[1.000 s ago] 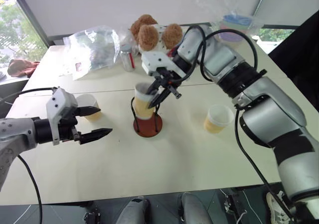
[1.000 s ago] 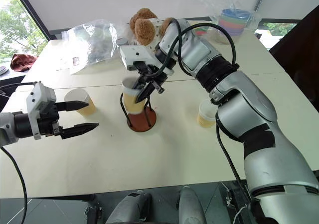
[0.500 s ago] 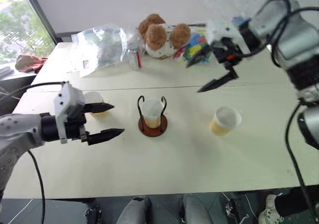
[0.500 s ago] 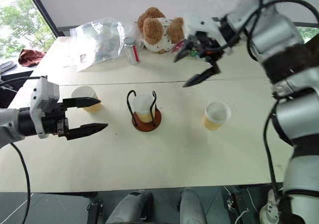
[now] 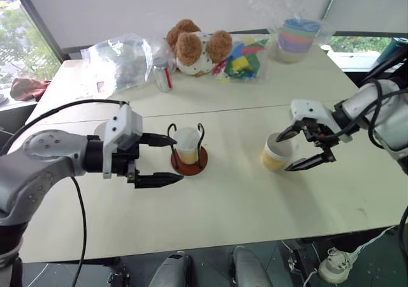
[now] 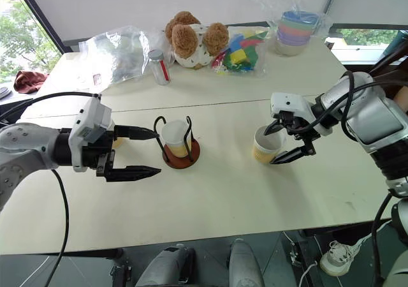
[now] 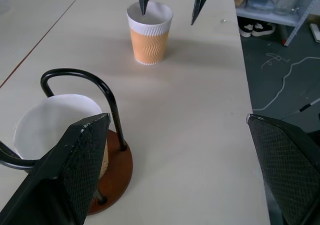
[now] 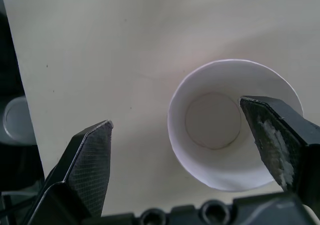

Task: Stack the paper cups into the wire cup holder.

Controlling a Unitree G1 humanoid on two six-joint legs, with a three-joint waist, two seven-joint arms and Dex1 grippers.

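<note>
Right fingers (image 5: 302,148) spread wide — straddling paper cup (image 5: 276,153).

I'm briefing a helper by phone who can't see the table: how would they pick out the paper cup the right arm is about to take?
Start at the wire cup holder mid-table, with one cup already in it. Look along the table toward the robot's right: a paper cup stands alone, upright and empty. The open right end effector hangs over it, which marks it out.

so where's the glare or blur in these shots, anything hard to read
Left eye view: the window behind the table is blown out bright. Left wrist view: the near fingers are soft, while the paper cup stays sharp. Right wrist view: the cup's inside is evenly lit.
</note>
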